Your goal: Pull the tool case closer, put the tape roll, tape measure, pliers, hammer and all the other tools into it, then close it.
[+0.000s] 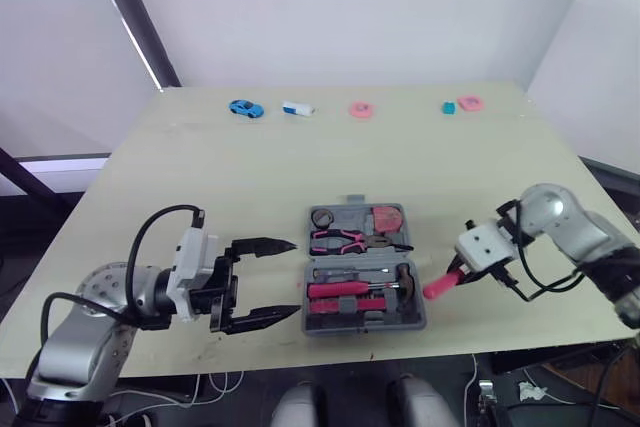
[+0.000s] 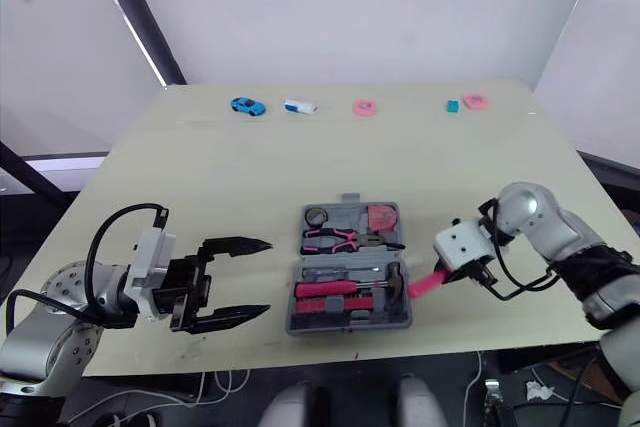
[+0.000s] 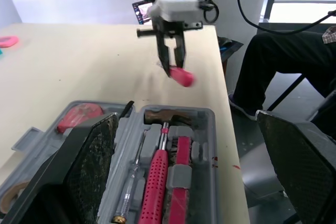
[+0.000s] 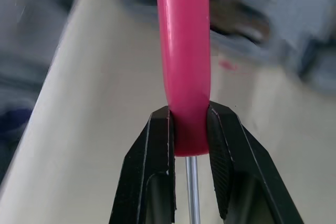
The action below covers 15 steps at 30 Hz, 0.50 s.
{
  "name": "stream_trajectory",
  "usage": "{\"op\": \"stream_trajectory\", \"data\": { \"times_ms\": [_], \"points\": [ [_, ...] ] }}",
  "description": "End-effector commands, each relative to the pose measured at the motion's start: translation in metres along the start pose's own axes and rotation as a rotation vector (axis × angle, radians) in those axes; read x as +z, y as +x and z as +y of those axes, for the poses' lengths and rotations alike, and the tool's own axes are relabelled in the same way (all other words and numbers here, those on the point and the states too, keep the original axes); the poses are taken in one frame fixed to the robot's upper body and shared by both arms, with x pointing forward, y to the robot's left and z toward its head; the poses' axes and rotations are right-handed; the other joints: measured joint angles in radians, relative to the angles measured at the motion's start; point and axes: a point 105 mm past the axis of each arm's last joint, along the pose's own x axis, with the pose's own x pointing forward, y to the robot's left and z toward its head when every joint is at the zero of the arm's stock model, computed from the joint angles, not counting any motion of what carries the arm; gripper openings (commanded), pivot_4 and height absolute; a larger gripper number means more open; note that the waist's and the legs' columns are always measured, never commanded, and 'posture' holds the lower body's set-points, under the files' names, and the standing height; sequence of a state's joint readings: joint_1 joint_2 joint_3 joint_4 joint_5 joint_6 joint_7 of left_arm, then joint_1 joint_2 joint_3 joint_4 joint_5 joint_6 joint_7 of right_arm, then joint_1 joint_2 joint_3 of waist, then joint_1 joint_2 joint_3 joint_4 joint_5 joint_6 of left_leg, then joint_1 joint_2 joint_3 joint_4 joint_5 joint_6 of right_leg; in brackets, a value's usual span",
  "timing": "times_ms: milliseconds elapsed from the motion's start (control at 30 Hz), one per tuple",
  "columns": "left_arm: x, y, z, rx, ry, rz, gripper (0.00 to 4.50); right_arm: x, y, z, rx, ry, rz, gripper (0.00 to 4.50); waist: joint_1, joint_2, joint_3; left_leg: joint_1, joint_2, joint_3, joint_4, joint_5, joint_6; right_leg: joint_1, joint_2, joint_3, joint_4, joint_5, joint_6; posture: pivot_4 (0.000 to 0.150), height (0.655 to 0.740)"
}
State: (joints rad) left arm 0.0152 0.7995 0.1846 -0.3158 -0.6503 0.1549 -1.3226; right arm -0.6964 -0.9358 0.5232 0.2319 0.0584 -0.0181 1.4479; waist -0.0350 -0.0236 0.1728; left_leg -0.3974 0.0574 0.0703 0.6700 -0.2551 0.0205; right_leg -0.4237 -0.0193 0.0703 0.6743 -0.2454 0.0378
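On the pale wooden desk point(image 1: 200, 177), the open grey plastic tool case point(image 1: 362, 328) lies at the near edge, most slots already filled. The left gripper point(image 1: 290, 279) waits just left of it, fingers spread wide, seemingly ready to steady the case. To its right, the right gripper point(image 1: 460, 274) is clamped on a pink-handled screwdriver point(image 1: 440, 287), handle aimed at the case, apparently for stowing.
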Motion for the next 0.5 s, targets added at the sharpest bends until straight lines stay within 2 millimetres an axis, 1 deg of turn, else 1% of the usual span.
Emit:
{"op": "stream_trajectory", "data": {
  "times_ms": [33,133,200,233,300,333,433,500],
  "points": [
    [0.004,0.001,0.002,-0.019,0.024,-0.006,4.5,-0.008,-0.017,0.005,-0.142,0.297,0.061,0.32,0.005,0.0,0.0,0.0,0.0,0.0,0.0,0.0,0.0,0.0,0.0,0.0,0.0,0.0,0.0,0.15,0.74],
    [0.004,0.001,0.004,-0.03,0.027,-0.009,4.5,-0.013,-0.018,0.013,-0.243,0.618,0.074,0.32,0.004,0.0,0.0,-0.001,0.0,0.0,0.0,0.0,0.0,-0.001,0.0,0.0,-0.001,0.0,0.0,0.15,0.74],
    [0.005,0.001,0.005,-0.035,0.028,-0.013,4.5,-0.011,-0.016,0.016,-0.283,0.756,0.06,0.32,-0.001,0.0,0.0,-0.002,0.0,0.0,0.0,0.0,0.0,-0.001,0.001,0.0,-0.001,0.0,0.0,0.15,0.74],
    [0.005,0.001,0.005,-0.041,0.029,-0.015,4.5,-0.01,-0.014,0.014,-0.318,0.848,0.046,0.32,-0.005,0.0,0.0,-0.002,0.0,0.0,0.0,0.0,0.0,-0.002,0.001,0.0,-0.001,0.0,0.0,0.15,0.74],
    [0.007,0.004,0.006,-0.06,0.035,-0.023,4.5,-0.013,-0.012,0.008,-0.418,1.107,0.022,0.32,-0.009,-0.001,-0.001,-0.002,0.0,0.0,-0.001,0.0,0.0,-0.002,0.002,0.001,0.0,0.0,0.001,0.15,0.74],
    [0.007,0.005,0.006,-0.07,0.037,-0.024,4.5,-0.014,-0.009,0.007,-0.442,1.201,0.014,0.32,-0.009,-0.002,-0.001,-0.002,0.0,0.0,0.0,0.0,0.0,-0.002,0.002,0.001,0.0,0.0,0.001,0.15,0.74],
    [0.006,0.008,0.008,-0.095,0.038,-0.024,4.5,-0.018,0.002,-0.001,-0.519,1.342,-0.042,0.32,-0.004,-0.002,-0.001,-0.004,0.0,-0.001,0.0,0.0,0.0,-0.005,0.002,0.001,0.001,0.001,0.002,0.15,0.74],
    [0.007,0.009,0.011,-0.106,0.046,-0.028,4.5,-0.025,0.012,-0.01,-0.616,1.454,-0.074,0.32,-0.003,-0.004,-0.002,-0.006,-0.001,-0.001,-0.001,0.0,0.0,-0.005,0.002,0.001,0.0,0.001,0.002,0.15,0.74]
  ]
}}
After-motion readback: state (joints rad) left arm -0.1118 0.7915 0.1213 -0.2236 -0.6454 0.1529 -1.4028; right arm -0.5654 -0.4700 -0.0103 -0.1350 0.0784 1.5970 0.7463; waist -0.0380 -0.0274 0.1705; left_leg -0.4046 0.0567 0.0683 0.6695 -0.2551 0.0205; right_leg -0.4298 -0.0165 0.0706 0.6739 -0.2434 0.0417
